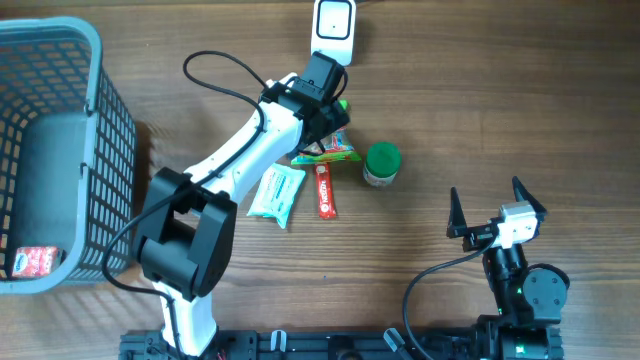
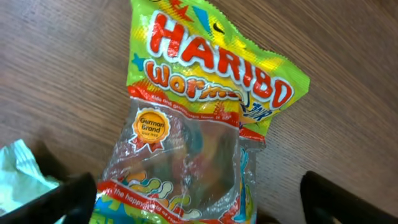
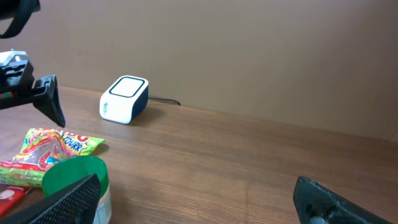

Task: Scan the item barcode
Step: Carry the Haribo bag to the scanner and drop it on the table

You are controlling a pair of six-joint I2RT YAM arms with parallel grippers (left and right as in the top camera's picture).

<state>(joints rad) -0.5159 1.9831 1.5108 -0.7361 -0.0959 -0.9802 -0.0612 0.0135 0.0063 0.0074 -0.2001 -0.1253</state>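
- Haribo worms bag [image 2: 199, 124]: lies flat on the table [image 1: 500, 100], printed front up, near the scanner and just beside the red bar. No barcode shows on the visible face. Its lower edge is cut off in the left wrist view, and the overhead view shows only an orange and green strip of it under the left hand.
- Basket [image 1: 95, 60]: grey-blue mesh at the table's left edge, partly out of frame. A small red packet [image 1: 35, 260] lies in its near corner, label too small to read.
- Left hand [image 2: 208, 205]: hangs directly over the bag, fingers [image 2: 68, 199] spread wide at either side of it, holding nothing. Only the dark fingertips show in its own view.
- Right hand [image 1: 490, 205]: well apart from the items at the right of the table, jaws wide apart and empty.
- Scanner [image 1: 333, 25]: white box with a dark base, at the far edge of the table, cable trailing behind.
- Mint-green packet [image 1: 277, 193]: left of the red bar, cropped to a corner in the left wrist view.
- Green-lidded jar [image 1: 381, 163]: upright, right of the bag.
- Red bar [image 1: 325, 190]: wrapper text unreadable.
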